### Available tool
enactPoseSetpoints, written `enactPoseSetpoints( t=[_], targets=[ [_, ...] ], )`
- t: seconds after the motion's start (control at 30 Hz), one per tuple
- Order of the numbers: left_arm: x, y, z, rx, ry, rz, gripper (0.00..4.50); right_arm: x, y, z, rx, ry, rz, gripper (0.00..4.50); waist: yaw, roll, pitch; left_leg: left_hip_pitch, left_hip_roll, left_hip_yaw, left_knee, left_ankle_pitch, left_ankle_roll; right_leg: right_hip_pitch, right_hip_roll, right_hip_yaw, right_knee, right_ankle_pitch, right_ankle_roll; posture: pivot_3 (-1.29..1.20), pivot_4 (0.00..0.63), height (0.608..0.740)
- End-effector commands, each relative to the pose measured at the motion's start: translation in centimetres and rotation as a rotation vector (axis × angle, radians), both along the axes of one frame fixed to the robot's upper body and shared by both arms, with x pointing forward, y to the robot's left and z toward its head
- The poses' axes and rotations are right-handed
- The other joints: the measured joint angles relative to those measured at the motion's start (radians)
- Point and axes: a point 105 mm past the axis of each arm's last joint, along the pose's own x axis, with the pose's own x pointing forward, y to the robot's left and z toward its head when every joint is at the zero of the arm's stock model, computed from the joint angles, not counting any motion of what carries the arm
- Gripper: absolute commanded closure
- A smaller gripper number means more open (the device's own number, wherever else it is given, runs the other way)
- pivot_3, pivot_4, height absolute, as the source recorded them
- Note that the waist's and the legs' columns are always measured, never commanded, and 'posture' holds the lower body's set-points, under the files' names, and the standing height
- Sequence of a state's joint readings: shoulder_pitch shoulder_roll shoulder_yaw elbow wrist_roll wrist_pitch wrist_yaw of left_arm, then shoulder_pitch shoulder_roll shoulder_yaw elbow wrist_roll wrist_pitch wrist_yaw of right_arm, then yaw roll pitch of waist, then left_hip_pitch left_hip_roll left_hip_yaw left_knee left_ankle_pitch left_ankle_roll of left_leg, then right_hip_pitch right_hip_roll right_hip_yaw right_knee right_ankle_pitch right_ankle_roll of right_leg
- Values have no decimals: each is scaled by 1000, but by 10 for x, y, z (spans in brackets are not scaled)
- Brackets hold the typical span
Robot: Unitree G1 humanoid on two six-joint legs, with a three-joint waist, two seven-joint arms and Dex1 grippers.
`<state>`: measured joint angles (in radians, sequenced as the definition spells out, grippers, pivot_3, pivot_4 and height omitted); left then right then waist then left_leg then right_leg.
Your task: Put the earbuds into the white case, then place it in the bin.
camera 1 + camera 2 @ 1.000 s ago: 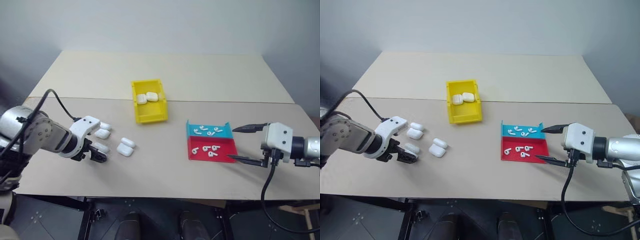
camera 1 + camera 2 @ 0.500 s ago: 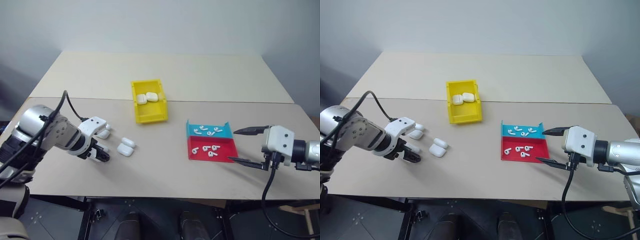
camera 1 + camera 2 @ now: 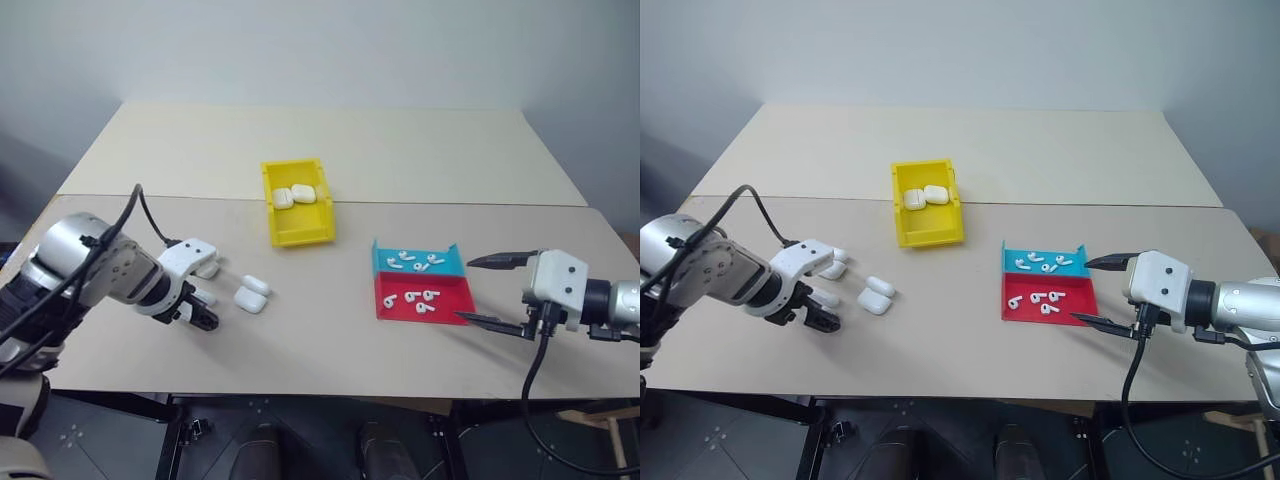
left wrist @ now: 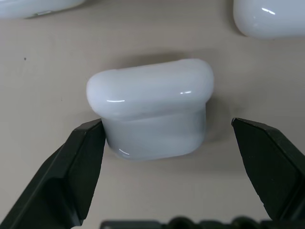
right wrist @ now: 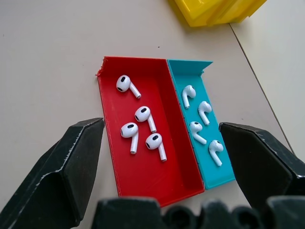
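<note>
Your left gripper (image 4: pixel 167 143) points down at the bench (image 3: pixel 330 340) in the lower left of the head view, jaws spread wide. In its wrist view a white case (image 4: pixel 151 113) sits closed on the bench between the two black fingers (image 4: pixel 71 176); the left-hand finger is at, or nearly at, the case's lower corner, the other stands clear of it. You are not pinching anything yet. Parts of two more cases show at the upper edges of that view.

Your right gripper (image 3: pixel 494 291) is at the right of the head view, jaws also spread wide and holding nothing, aimed toward the two shallow trays just left of it. The red tray (image 5: pixel 110 157) holds four earbuds (image 5: pixel 143 114); the blue tray (image 5: pixel 209 179), touching it side by side, holds four more.

The yellow bin (image 3: pixel 297 230) is in the upper centre of the head view, well apart from both grippers, with two white cases already lying in it. Two loose cases (image 3: pixel 251 293) lie together on the bench, right of your left gripper, and another peeks out just above that gripper's white housing.
</note>
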<state>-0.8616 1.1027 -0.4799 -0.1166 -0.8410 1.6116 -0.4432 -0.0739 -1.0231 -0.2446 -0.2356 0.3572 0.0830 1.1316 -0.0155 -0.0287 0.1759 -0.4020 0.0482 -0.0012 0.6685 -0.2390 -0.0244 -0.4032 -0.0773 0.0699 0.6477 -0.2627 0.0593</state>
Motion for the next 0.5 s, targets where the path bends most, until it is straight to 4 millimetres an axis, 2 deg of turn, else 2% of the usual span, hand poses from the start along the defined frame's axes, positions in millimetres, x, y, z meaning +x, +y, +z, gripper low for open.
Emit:
enactPoseSetpoints(
  t=[0.03,0.5],
  targets=[
    [-1,5,1,26,-9,5,0,1,4,9,4,-47,11,17,1,0,0,0,0,0,0,0,0,0,0,0,0,0,0,0,150,740],
    [12,1,-6,3,-22,63,0,-1,2,7,-20,-47,1,17,5,4,-3,7,0,0,0,0,0,8,0,0,0,0,0,0,150,740]
  ],
)
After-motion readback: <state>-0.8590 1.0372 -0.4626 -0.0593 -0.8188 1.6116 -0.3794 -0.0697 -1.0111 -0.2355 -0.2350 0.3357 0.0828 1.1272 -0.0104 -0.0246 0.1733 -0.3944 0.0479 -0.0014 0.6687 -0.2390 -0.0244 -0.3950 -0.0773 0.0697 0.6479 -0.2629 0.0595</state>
